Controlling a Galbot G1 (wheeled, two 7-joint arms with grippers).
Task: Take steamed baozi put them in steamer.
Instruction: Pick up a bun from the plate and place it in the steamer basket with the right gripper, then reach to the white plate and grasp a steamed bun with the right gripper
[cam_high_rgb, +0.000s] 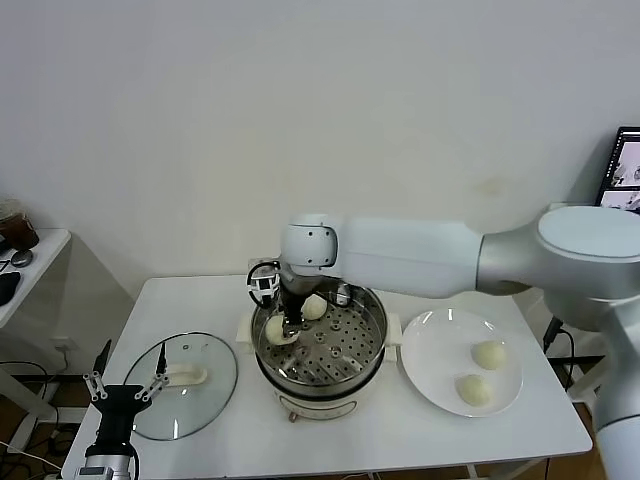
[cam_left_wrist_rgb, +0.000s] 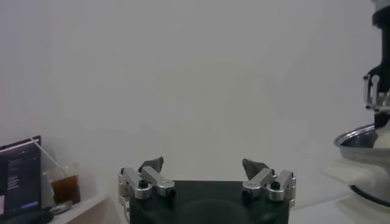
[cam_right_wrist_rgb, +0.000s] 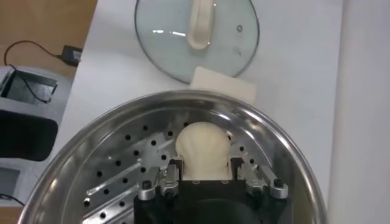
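Observation:
The steamer (cam_high_rgb: 375, 345) stands mid-table, its perforated tray visible. My right gripper (cam_high_rgb: 288, 325) reaches down into its left side, shut on a baozi (cam_high_rgb: 274, 331) that rests at the tray. In the right wrist view the fingers (cam_right_wrist_rgb: 173, 167) hug both sides of that bun (cam_right_wrist_rgb: 201, 143) above the tray, inside the steamer wall (cam_right_wrist_rgb: 292, 164). A second baozi (cam_high_rgb: 314, 307) lies at the back of the tray. Two more baozi (cam_high_rgb: 489, 354) (cam_high_rgb: 473, 391) sit on the white plate (cam_high_rgb: 430, 350) to the right. My left gripper (cam_high_rgb: 125, 385) is parked open at the table's front left, empty (cam_left_wrist_rgb: 203, 165).
The glass lid (cam_high_rgb: 185, 395) with a white handle lies flat left of the steamer, also in the right wrist view (cam_right_wrist_rgb: 164, 36). The steamer's rim shows at the edge of the left wrist view (cam_left_wrist_rgb: 359, 143). A side table stands far left, a monitor far right.

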